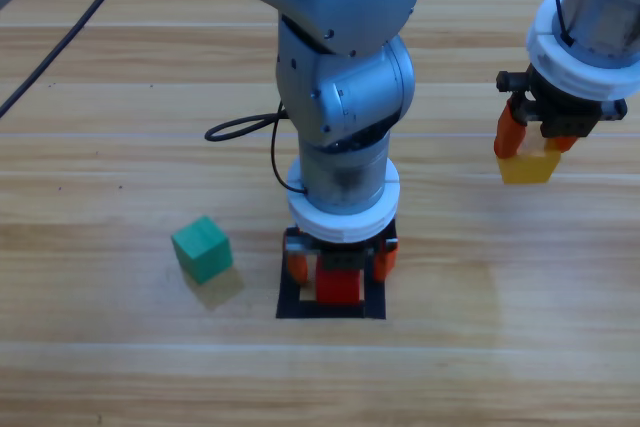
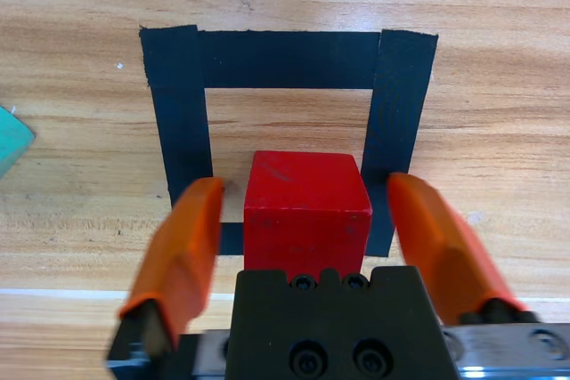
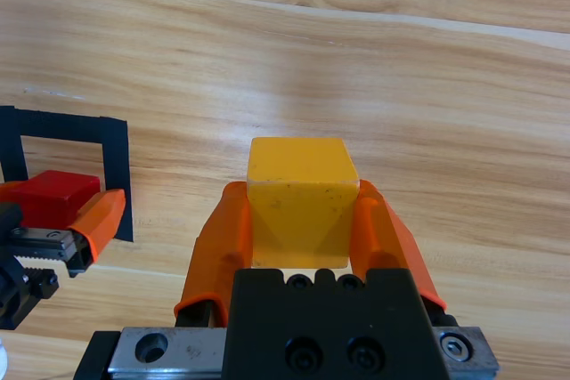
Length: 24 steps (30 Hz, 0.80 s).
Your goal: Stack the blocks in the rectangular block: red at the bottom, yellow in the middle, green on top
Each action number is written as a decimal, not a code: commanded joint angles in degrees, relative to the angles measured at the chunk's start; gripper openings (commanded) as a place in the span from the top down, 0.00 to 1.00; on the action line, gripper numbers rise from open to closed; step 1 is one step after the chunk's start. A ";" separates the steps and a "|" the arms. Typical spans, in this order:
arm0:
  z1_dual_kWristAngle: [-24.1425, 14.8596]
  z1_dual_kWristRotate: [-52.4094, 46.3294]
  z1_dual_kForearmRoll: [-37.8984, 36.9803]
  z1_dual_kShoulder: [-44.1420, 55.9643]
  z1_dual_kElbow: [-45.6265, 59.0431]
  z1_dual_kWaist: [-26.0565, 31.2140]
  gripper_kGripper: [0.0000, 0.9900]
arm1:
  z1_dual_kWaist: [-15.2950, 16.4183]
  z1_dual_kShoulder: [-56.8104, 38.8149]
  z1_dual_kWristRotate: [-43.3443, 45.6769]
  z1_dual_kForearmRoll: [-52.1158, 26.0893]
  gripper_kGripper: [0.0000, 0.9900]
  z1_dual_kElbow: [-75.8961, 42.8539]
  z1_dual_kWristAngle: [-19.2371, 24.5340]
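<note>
Nearest, the red cube (image 2: 305, 202) sits inside the black tape square (image 2: 289, 58), toward its near edge, between the left gripper (image 1: 341, 262)'s spread jaws, which stand clear of it. Farther right, the right gripper (image 3: 299, 238) clamps the yellow cube (image 3: 297, 206) by opposite flat faces. The green cube (image 1: 202, 248) lies left on the smooth wooden table (image 1: 100, 97). The cubes look light, rigid and easy to pinch.

The first cube (image 1: 338, 287) sits inside the tape square (image 1: 290, 309), between the parted jaws of the left gripper (image 1: 340, 261). A second cube (image 1: 202, 248) lies at its nine o'clock. The right gripper (image 1: 536, 134) clamps the third cube (image 1: 528, 165) at two o'clock.
</note>
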<state>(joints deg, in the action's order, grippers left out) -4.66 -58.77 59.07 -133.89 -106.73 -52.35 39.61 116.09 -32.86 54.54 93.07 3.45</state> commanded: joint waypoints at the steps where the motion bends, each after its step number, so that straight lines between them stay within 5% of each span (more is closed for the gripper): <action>1: -0.18 -1.18 -0.53 -1.64 1.79 0.93 0.00 | 1.69 -1.48 0.43 -1.81 0.84 -1.84 0.42; 16: -1.67 1.02 5.27 18.13 0.74 2.87 0.00 | 4.51 -2.62 -3.35 -1.63 0.84 -1.93 0.33; 24: -2.90 9.81 7.38 26.31 6.36 9.81 0.00 | 9.96 -1.39 -11.26 1.09 0.84 0.01 -0.28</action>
<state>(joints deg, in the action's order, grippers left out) -6.33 -54.27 65.73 -111.06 -104.95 -48.78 43.50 116.09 -40.03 54.54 92.97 3.49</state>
